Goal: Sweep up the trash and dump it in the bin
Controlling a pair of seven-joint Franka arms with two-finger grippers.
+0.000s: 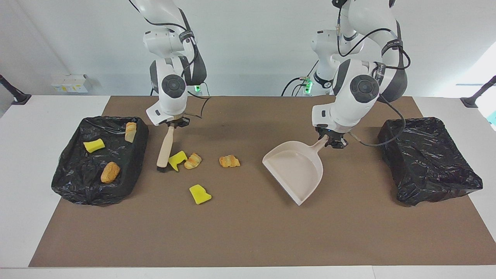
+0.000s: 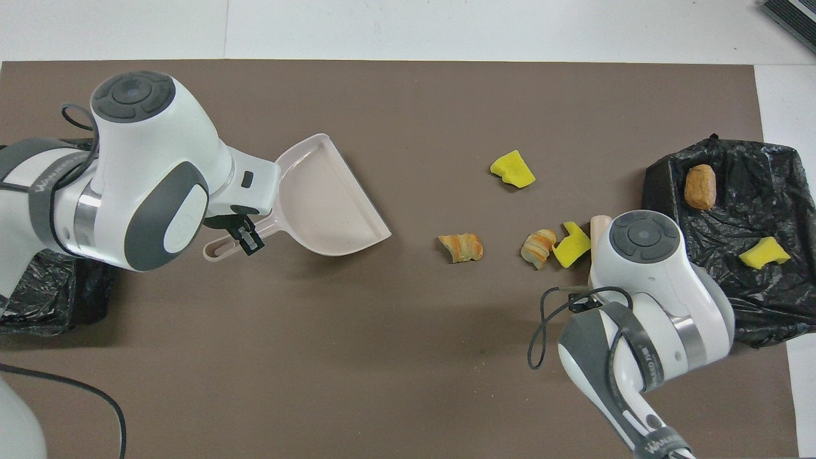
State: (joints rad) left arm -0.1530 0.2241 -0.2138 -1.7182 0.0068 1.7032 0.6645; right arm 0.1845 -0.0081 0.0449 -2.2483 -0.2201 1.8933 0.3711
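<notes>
Four pieces of trash lie on the brown mat: a yellow chunk (image 1: 177, 159) (image 2: 571, 244) touching a croissant (image 1: 193, 160) (image 2: 539, 247), a second croissant (image 1: 229, 161) (image 2: 460, 247), and another yellow chunk (image 1: 200, 193) (image 2: 512, 169). My right gripper (image 1: 174, 124) is shut on the wooden brush (image 1: 166, 145), whose bristles stand beside the first yellow chunk, between it and the bin (image 1: 69, 182) (image 2: 660, 191). My left gripper (image 1: 330, 140) (image 2: 245, 233) is shut on the handle of the beige dustpan (image 1: 296, 168) (image 2: 325, 204), whose mouth faces the trash.
The bin at the right arm's end holds a yellow chunk (image 1: 93, 145), a bread piece (image 1: 131, 131) and a roll (image 1: 110, 171). A second black-bagged bin (image 1: 426, 162) stands at the left arm's end. White table surrounds the mat.
</notes>
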